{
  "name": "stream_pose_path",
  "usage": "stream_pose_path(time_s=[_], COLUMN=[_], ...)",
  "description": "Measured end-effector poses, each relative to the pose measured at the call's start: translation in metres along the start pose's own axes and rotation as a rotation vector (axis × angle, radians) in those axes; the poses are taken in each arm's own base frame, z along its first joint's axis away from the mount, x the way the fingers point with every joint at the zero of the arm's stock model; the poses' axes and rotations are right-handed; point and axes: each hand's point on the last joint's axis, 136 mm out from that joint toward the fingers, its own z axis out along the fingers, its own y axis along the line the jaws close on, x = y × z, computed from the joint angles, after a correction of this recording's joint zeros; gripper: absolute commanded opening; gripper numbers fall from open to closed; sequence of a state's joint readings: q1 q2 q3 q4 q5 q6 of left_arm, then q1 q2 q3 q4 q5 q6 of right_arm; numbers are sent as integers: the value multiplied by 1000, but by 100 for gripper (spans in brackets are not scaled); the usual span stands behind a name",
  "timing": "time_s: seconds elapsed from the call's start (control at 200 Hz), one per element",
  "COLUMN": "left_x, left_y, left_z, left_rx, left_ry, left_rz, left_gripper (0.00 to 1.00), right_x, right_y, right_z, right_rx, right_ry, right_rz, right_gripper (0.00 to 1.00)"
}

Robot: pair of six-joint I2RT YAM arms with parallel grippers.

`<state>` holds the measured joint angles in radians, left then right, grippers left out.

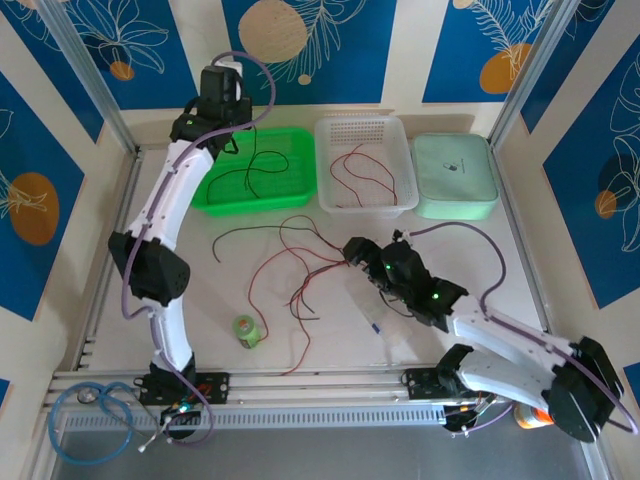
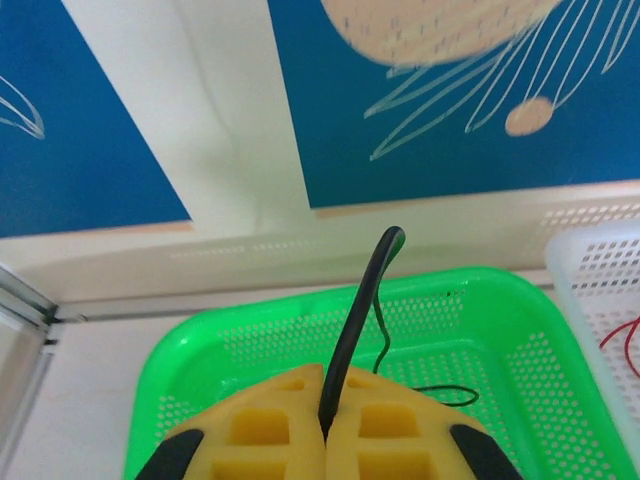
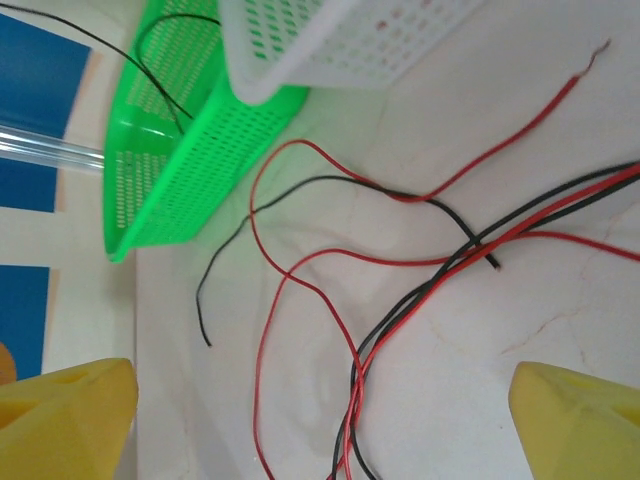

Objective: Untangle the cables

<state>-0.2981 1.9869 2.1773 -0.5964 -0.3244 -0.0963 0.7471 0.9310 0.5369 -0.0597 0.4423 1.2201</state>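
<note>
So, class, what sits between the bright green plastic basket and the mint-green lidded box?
A white perforated plastic basket holding thin red cables; the top external view shows it.

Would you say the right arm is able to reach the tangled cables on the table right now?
Probably yes: the right gripper hangs open just above the cables, nothing lying between them.

Left arm (image 1: 165, 200): elbow bent outward, forearm reaching to the far side, wrist high. Left gripper (image 2: 323, 395): yellow fingers pressed together, pinching a thin black cable (image 2: 355, 310). Right arm (image 1: 500, 340): folded low, reaching toward centre. Right gripper (image 3: 320, 420): yellow fingers spread wide apart.
</note>
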Motion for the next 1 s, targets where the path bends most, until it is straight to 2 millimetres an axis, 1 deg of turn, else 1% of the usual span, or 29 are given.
stream_pose_path(time_s=[0.11,0.185,0.255,0.325,0.405,0.435,0.495,0.545,0.695,0.715,0.745,0.835,0.91,1.0], left_x=[28,49,73,97,125,136,157,173,214,217,222,228,223,206], left_y=[-3,-6,-11,-16,-20,-22,-25,-26,-24,-24,-23,-19,-17,-15], left_z=[34,51,62,69,75,77,80,81,82,82,81,79,75,64], left_rx=[9,17,31,47,62,67,75,82,62,59,52,31,28,35], left_ry=[71,121,177,235,295,318,366,398,482,489,500,510,500,463], left_rz=[-23,-37,-50,-63,-79,-83,-94,-96,-110,-106,-105,-113,-114,-121], left_gripper=[0,0,0,0,0,3,10,19,60,65,68,72,74,75], right_x=[-12,-18,-22,-25,-31,-34,-38,-41,-45,-45,-46,-46,-48,-49], right_y=[0,-5,-11,-14,-9,-5,1,7,10,10,10,11,14,21], right_z=[-20,-30,-38,-43,-49,-51,-54,-55,-47,-46,-43,-35,-29,-23], right_rx=[-13,-6,18,43,54,53,51,48,76,79,86,99,109,112], right_ry=[-35,-51,-56,-54,-58,-60,-58,-58,-30,-26,-16,20,53,96], right_rz=[-17,-33,-53,-78,-106,-118,-142,-157,-206,-211,-219,-239,-253,-271], right_gripper=[94,92,91,91,90,90,90,90,91,90,90,90,91,90])
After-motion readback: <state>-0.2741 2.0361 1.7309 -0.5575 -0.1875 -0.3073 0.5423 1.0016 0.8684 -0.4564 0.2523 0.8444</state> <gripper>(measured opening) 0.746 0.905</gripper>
